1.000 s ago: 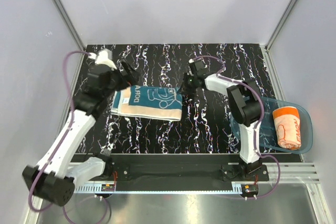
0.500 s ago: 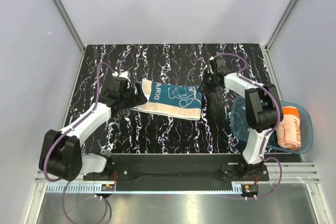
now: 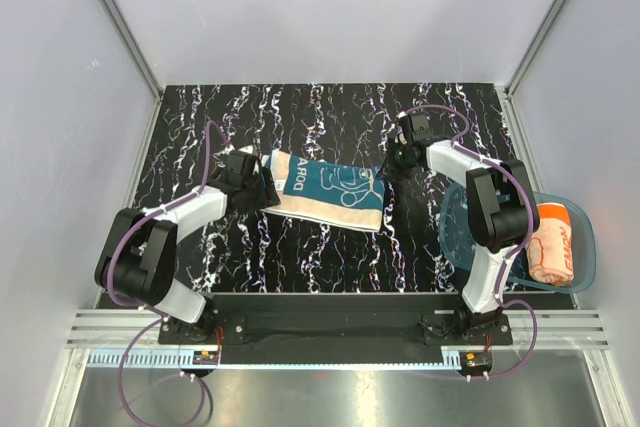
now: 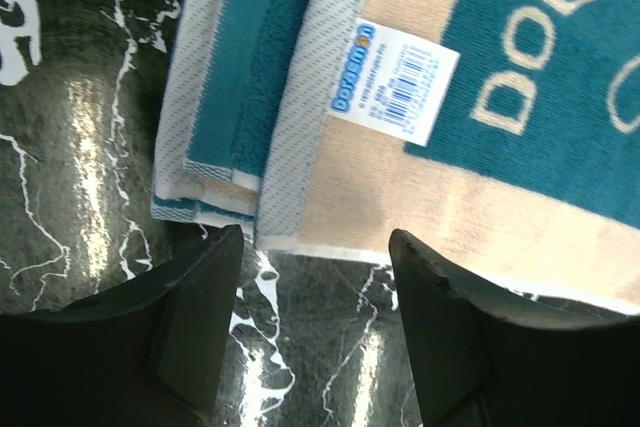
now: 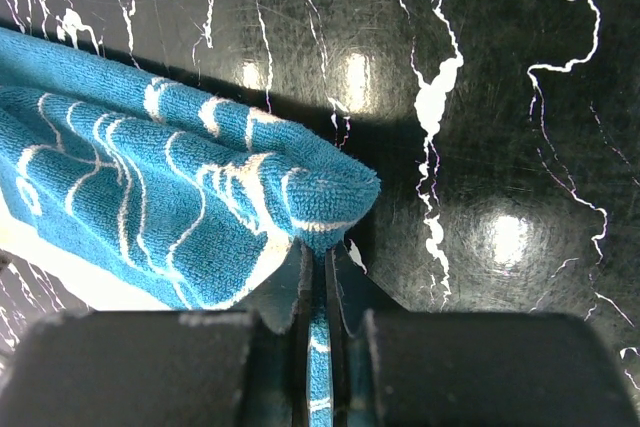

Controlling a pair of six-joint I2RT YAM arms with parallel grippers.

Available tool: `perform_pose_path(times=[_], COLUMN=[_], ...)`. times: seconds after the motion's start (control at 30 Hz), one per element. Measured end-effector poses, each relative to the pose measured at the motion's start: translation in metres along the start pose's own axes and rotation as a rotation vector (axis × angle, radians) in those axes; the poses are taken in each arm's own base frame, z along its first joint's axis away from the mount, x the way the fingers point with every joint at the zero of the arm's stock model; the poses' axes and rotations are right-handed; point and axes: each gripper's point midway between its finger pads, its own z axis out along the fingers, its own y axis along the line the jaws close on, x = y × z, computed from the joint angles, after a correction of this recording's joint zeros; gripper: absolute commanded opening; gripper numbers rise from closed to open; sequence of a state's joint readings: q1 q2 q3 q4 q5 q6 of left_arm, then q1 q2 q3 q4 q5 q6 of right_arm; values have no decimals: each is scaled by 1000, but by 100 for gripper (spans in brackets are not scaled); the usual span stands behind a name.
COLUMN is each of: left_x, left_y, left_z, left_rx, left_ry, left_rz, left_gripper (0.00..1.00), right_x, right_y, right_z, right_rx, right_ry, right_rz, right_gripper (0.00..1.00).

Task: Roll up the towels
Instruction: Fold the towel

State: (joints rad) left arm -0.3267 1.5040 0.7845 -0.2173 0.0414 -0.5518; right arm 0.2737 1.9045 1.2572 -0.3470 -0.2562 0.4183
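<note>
Towels, two pieces, both on the black, white-veined marble-look tabletop (image 3: pixel 300 247).

1. Orange and peach patterned cloth towel (image 3: pixel 550 244), lower right of the overhead frame. It is rolled into a short cylinder and lies inside the translucent blue plastic tray (image 3: pixel 587 232). No claw touches it.

2. Teal cloth towel with white lettering and a cream band (image 3: pixel 325 190), centre of the overhead frame. It is laid out flat and long, and slants slightly down toward the right.
- The cream band runs along the near edge.
- The left wrist view shows folded layers stacked at the towel's end (image 4: pixel 520 97).
- A small white printed label (image 4: pixel 393 77) is sewn near that end.

3. Left claw (image 3: pixel 262 192), at the left end of the teal towel.
- In its own view the claw (image 4: pixel 315 242) stands partly open.
- The two dark fingers (image 4: pixel 195 317) are set apart, low over the tabletop, with their tips at the cream hem.
- Nothing is pinched between them.

4. Right claw (image 3: pixel 388 165), at the far right corner of the teal towel.
- In its own view the claw (image 5: pixel 318 277) is closed tight.
- A thin strip of the teal cloth (image 5: pixel 180 207) is caught between the fingers.
- The corner bunches up just beyond the fingertips.
</note>
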Motion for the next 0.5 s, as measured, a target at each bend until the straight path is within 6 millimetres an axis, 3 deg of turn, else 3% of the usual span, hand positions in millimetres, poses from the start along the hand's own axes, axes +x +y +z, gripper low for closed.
perform_pose_path(times=[0.2, 0.3, 0.37, 0.5], left_x=[-1, -1, -1, 1], left_y=[7, 8, 8, 9], left_z=[6, 9, 10, 13], left_rx=[-44, -49, -51, -55], left_ry=[-7, -8, -6, -1], left_rz=[-6, -10, -15, -23], left_gripper=[58, 48, 35, 19], right_x=[1, 1, 1, 3], right_y=[0, 0, 1, 2], right_z=[0, 0, 0, 0], right_rx=[0, -3, -7, -14], right_ry=[2, 4, 6, 12], right_rz=[-5, -7, -8, -11], right_gripper=[0, 0, 0, 0])
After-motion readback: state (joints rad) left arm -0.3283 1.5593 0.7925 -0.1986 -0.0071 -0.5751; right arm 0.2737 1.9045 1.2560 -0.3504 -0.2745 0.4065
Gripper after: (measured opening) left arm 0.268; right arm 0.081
